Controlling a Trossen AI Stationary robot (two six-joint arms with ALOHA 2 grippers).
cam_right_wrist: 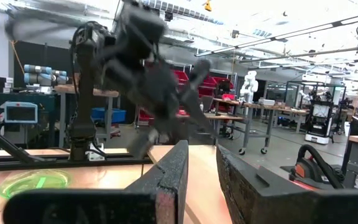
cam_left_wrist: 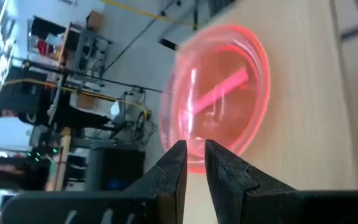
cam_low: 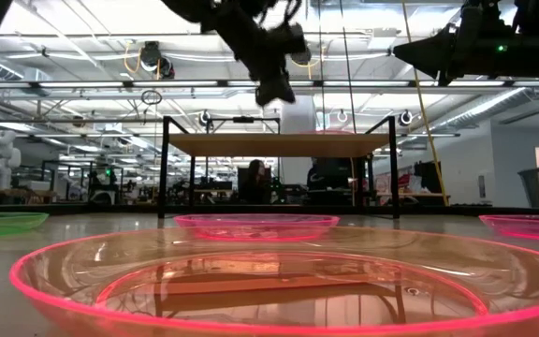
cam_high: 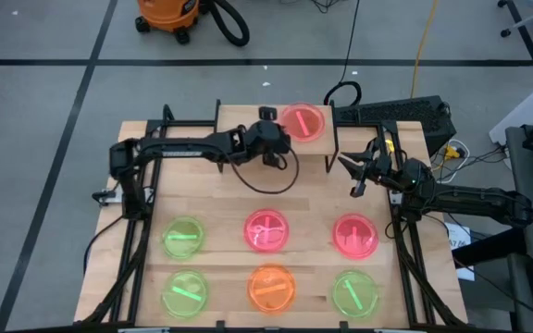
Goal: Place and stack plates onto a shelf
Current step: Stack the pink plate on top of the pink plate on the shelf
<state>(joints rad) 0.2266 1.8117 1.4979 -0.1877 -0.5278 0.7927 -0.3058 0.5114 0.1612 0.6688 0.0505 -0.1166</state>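
Lying on shelf point(cam_high: 248, 125), pink plate point(cam_high: 303, 121) just beyond left tool point(cam_high: 280, 139), fingers near-closed

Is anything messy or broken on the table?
Nothing stands out. One pink plate sits flat on the shelf, and six plates lie in two tidy rows on the table. Nothing looks spilled or cracked.

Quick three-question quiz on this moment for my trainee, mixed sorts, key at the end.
1. True or false: a pink plate already lies on the shelf.
2. How many plates lie on the tabletop below the shelf?
3. Which gripper is beside the shelf plate: A) left gripper B) right gripper?

Key:
1. True.
2. Six: three green, two pink, one orange plate.
3. A; the right one waits off the shelf's right end.
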